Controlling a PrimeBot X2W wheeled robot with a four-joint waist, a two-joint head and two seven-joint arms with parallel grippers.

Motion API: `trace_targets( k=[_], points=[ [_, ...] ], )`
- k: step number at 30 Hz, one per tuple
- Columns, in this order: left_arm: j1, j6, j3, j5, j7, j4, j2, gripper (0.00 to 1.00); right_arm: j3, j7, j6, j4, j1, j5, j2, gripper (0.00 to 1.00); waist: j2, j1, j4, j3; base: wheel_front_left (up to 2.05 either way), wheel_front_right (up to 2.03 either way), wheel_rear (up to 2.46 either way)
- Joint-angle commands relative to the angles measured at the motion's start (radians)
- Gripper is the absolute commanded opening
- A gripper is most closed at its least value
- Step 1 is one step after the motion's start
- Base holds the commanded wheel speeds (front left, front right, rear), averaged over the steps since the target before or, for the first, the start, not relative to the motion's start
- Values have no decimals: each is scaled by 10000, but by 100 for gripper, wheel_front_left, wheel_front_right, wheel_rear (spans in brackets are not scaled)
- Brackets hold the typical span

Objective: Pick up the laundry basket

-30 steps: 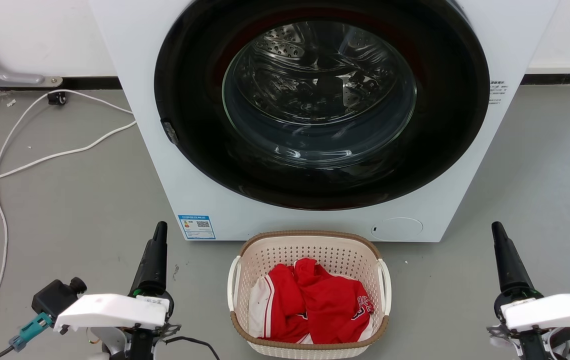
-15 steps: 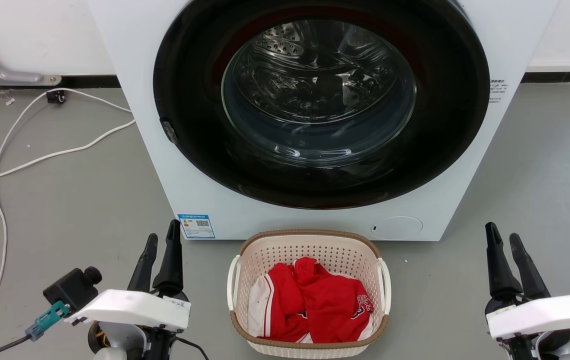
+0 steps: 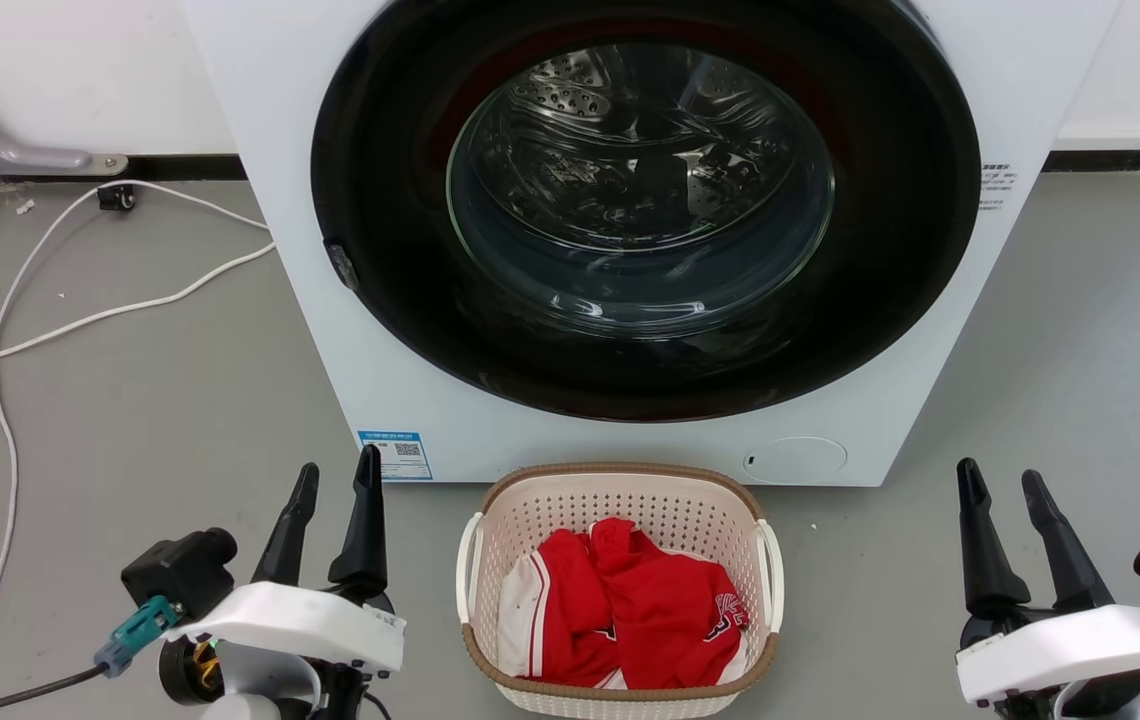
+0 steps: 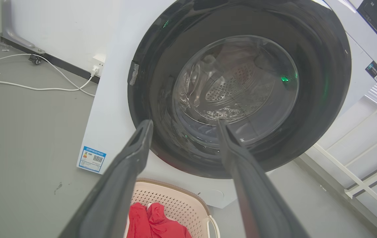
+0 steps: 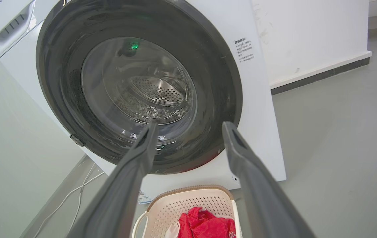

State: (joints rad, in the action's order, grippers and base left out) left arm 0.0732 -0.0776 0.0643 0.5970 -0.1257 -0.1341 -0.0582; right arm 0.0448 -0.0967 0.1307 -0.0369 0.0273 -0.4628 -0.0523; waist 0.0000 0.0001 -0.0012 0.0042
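Note:
The laundry basket (image 3: pixel 620 500) is cream perforated plastic with a brown woven rim and white side handles. It stands on the grey floor right in front of the washer, holding red and white clothes (image 3: pixel 630 605). My left gripper (image 3: pixel 338 470) is open, a short way to the left of the basket's left handle. Well off to the basket's right, my right gripper (image 3: pixel 998 478) is open too. Neither touches the basket. The basket (image 4: pixel 178 205) sits below the open fingers in the left wrist view, and the basket (image 5: pixel 191 203) lies low between the fingers in the right wrist view.
A white front-loading washer (image 3: pixel 630 230) with a shut dark glass door stands directly behind the basket. White cables (image 3: pixel 80 320) trail over the floor at the left. A white rack (image 4: pixel 367 165) stands right of the washer. Grey floor lies on both sides of the basket.
Both grippers stayed open. Both have shifted inward toward the basket, the left more than the right, and both have turned in the head view.

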Motion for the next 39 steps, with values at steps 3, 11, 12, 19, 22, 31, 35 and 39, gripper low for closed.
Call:
trace_targets(
  k=[3,11,12,19,22,31,35,39],
  points=[
    [201,114,118,-540,-141,62,-81,100,-53,-45,-1,233,23,576,-4,100,0,0,11,-4,0,0,0],
    [226,287,353,-1491,-345,47,-150,100,-57,-93,-1,487,132,1530,2,100,0,0,28,-9,0,0,0],
    [226,314,378,-1598,-379,41,-157,100,-70,-92,-1,516,146,1663,2,100,0,0,26,-7,0,0,0],
    [238,465,482,-2251,-546,-41,-187,100,-193,-98,0,651,233,2547,6,100,0,0,23,-7,0,0,0],
    [238,526,507,-2501,-613,-62,-196,100,-205,-110,0,700,288,2850,8,100,0,0,33,-9,0,0,0],
    [179,615,517,-3157,-816,-167,-177,100,-275,-208,-1,817,382,3632,14,100,0,0,29,-15,0,0,0],
    [172,633,551,-3453,-900,-186,-159,100,-300,-265,-1,843,446,3939,17,100,0,0,28,-19,0,0,0],
    [186,629,579,-3691,-978,-237,-128,100,-306,-312,-1,859,464,4229,19,100,0,-1,26,-20,0,0,0]
  ],
)
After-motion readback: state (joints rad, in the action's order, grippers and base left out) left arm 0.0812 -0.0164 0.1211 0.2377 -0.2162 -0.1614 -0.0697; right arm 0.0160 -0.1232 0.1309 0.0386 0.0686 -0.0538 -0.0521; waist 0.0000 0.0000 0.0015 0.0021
